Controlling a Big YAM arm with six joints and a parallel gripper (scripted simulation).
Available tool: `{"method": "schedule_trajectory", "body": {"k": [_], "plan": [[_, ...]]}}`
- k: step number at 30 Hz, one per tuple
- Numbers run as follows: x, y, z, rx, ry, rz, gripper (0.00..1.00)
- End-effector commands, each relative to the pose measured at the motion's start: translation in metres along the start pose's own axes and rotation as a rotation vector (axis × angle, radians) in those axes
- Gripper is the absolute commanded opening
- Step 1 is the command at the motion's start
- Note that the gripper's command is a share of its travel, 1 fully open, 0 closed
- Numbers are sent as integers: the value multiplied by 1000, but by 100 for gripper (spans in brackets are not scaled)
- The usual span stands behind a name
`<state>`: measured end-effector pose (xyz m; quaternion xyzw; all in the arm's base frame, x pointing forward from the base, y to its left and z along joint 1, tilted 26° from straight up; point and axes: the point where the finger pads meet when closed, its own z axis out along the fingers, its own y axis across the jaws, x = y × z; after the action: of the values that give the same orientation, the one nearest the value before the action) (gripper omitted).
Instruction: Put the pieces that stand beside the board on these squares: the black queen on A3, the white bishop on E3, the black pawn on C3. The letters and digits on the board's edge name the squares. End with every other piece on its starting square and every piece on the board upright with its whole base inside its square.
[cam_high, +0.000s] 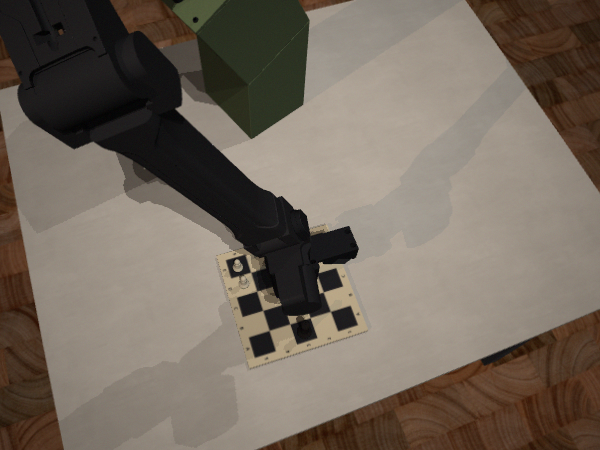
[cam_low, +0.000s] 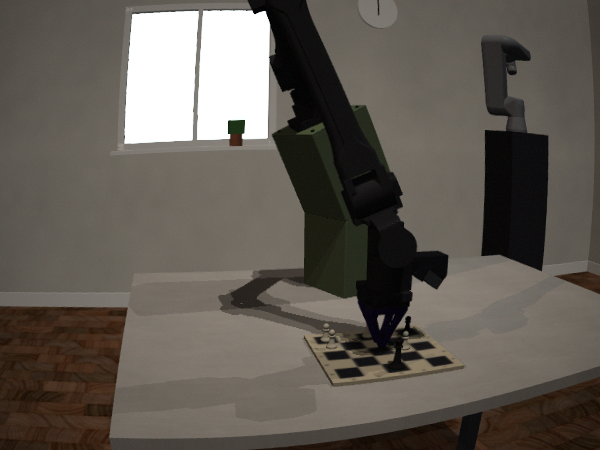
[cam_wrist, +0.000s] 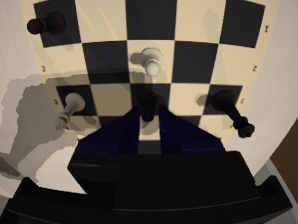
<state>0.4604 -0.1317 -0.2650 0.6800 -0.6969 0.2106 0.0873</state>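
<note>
The gripper (cam_low: 381, 344) (cam_wrist: 149, 109) is slightly open at C3. The black pawn (cam_wrist: 147, 104) stands upright on C3 between the fingertips, a narrow gap showing beside it. In the top view the arm hides both. The black queen (cam_high: 303, 328) (cam_low: 398, 356) (cam_wrist: 225, 101) stands upright on A3. The white bishop (cam_low: 367, 334) (cam_wrist: 74, 103) stands upright on E3, partly behind the gripper in the exterior view. All three stand on the board (cam_high: 337, 299) (cam_low: 375, 371) (cam_wrist: 200, 20).
A white pawn (cam_low: 405, 342) (cam_wrist: 152, 62) stands on C2, close to the fingers. A black piece (cam_low: 408, 326) (cam_wrist: 52, 23) stands on E1. White pieces stand on E5 (cam_high: 237, 265) and D5 (cam_high: 243, 282). A green block (cam_high: 255, 90) (cam_low: 325, 200) stands farther back.
</note>
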Motion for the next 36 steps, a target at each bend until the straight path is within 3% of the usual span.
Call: {"method": "schedule_trajectory", "body": {"k": [1,2,4,5,19,21,22,26,36], "plan": [[-1,8,9,-12,-1,-8,19],[-1,8,9,-12,-1,-8,26],[-1,8,9,-12,-1,-8,26],[-1,8,9,-12,-1,-8,33],[-5,13,6,-23,-4,-15,33],[-12,12,-3,-23,-7,-21,33],[-6,-3,-16,7,-3,-9,33],[-6,-3,-23,8,-3,-9,33],[-6,-3,-75,9,-2,-8,33]]}}
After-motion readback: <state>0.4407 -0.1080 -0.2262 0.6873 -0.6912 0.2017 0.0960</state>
